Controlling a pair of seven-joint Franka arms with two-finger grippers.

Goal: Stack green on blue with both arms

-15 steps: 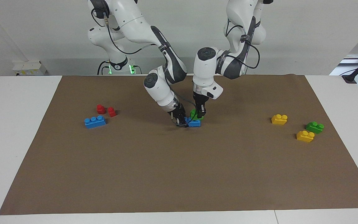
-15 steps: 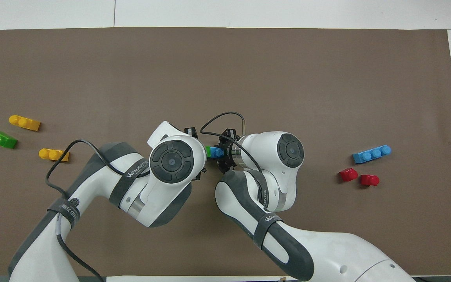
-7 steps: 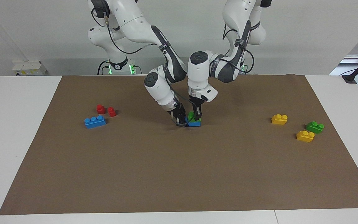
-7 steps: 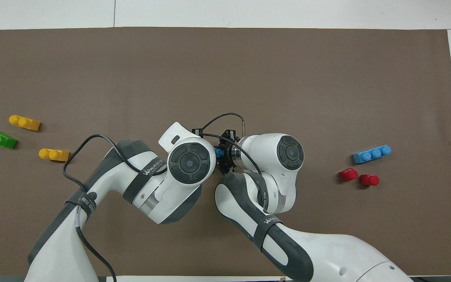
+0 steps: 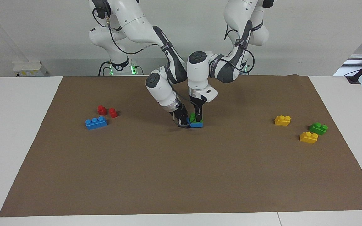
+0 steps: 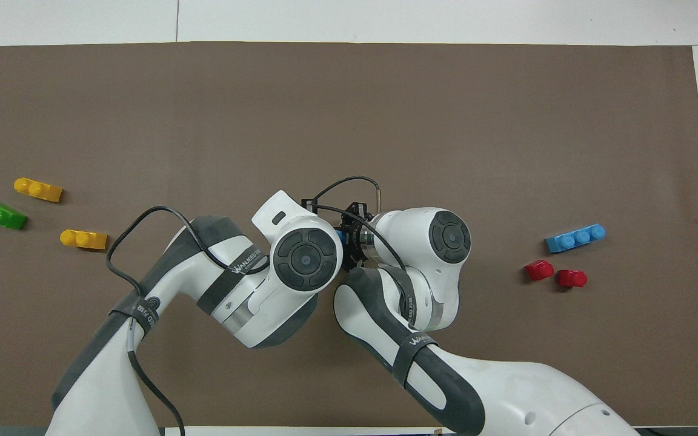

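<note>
Green (image 5: 196, 119) sits on blue (image 5: 196, 124), mid-mat. Left gripper (image 5: 198, 116) has slid over it; finger spread unclear. Right gripper (image 5: 183, 121) is letting go of blue. Arm straps read "WANJEED".

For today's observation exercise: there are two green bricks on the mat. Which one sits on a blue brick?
The green brick at mid-mat, between both claws, sits on a blue brick. The other green brick lies on the mat beside the yellow bricks.
</note>
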